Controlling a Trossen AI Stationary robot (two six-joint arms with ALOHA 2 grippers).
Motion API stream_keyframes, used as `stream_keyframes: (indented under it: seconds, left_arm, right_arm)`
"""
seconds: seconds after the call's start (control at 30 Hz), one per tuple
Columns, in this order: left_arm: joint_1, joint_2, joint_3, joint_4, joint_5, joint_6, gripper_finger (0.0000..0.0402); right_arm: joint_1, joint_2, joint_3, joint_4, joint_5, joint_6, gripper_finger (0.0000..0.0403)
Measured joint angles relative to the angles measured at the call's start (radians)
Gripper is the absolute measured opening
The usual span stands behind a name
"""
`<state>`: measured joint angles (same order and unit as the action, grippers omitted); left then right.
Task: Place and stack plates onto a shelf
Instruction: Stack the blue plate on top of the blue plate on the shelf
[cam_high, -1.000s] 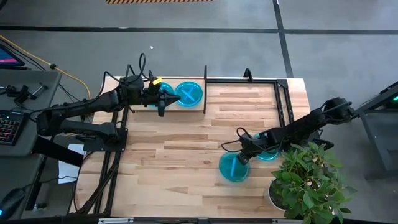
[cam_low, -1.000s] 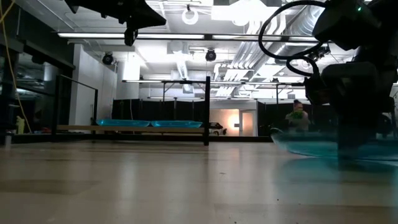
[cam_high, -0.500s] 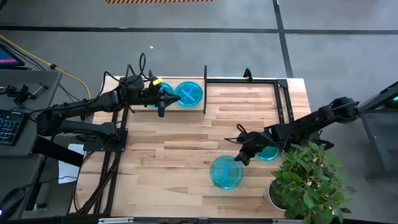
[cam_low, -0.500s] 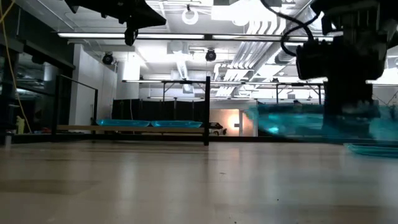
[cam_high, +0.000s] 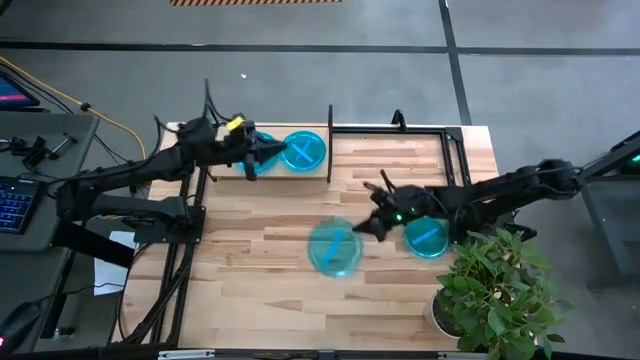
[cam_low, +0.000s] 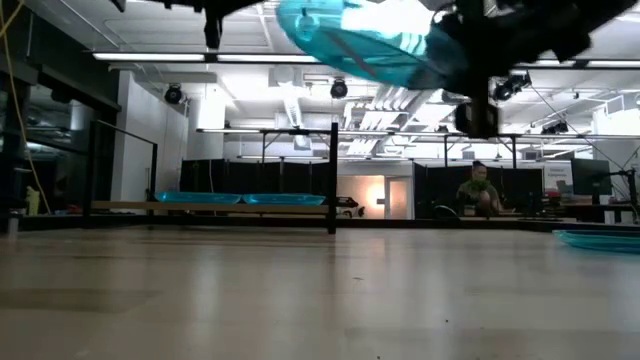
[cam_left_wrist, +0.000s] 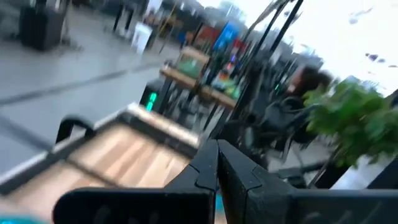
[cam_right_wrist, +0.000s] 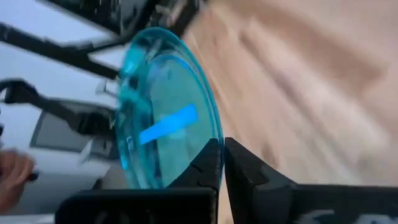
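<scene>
One cyan see-through plate (cam_high: 333, 248) with a pale stripe hangs in the air over the middle of the table, gripped by my right gripper (cam_high: 368, 228); in the low view this plate (cam_low: 365, 40) is high up and tilted. A second plate (cam_high: 427, 238) lies flat on the table by the plant. Two plates (cam_high: 305, 152) (cam_low: 200, 198) rest flat on the shelf (cam_high: 440, 130), left of its black divider (cam_high: 330, 140). My left gripper (cam_high: 262, 152) hovers shut above those shelf plates, holding nothing, and partly hides one of them. My right gripper pinches the lifted plate by its rim (cam_right_wrist: 208, 146) between the two fingers, which come nearly level from the table's right side. The plate is clear of the table, tilted, and juts out from the fingertips toward the table's left.
A potted plant (cam_high: 495, 285) stands at the table's near right corner, close under the right arm. The shelf's black rod frame and upright divider (cam_low: 333, 178) run along the far edge. Bare planks (cam_high: 260, 250) lie left of the lifted plate.
My right gripper has lifted the plate off the table near the plant and carried it up and toward the table's left; the plate has tipped from flat to tilted. The plate beside it has stayed put. My left gripper has risen a little over the shelf.
</scene>
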<state>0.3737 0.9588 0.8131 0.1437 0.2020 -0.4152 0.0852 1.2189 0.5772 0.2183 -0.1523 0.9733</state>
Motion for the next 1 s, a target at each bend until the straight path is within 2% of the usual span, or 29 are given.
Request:
stream_keyframes:
  seconds: [0.23,0.4,0.5,0.63,0.83,1.0]
  left_arm:
    - [0.000,-0.083,0.000,0.124,-0.001,0.006,0.0000]
    - [0.000,-0.144,0.000,0.131,-0.002,0.006,0.0000]
    - [0.000,-0.171,0.000,0.131,-0.002,0.018,0.0000]
    - [0.000,-0.189,0.000,0.130,-0.002,0.025,0.0000]
    - [0.000,-0.193,0.000,0.091,-0.003,0.024,0.0000]
    - [0.000,-0.193,0.000,0.086,-0.005,0.024,0.0000]
  right_arm:
    - [-0.122,0.109,0.213,-0.087,0.168,-0.092,0.0000]
    - [-0.188,0.167,0.374,-0.176,0.198,-0.157,0.0000]
    - [-0.244,0.152,0.479,-0.341,0.212,-0.231,0.0000]
    - [-0.344,0.105,0.603,-0.597,0.309,-0.322,0.0000]
    - [-0.489,-0.025,0.609,-0.784,0.436,-0.338,0.0000]
    - [-0.554,-0.118,0.506,-0.868,0.465,-0.258,0.0000]
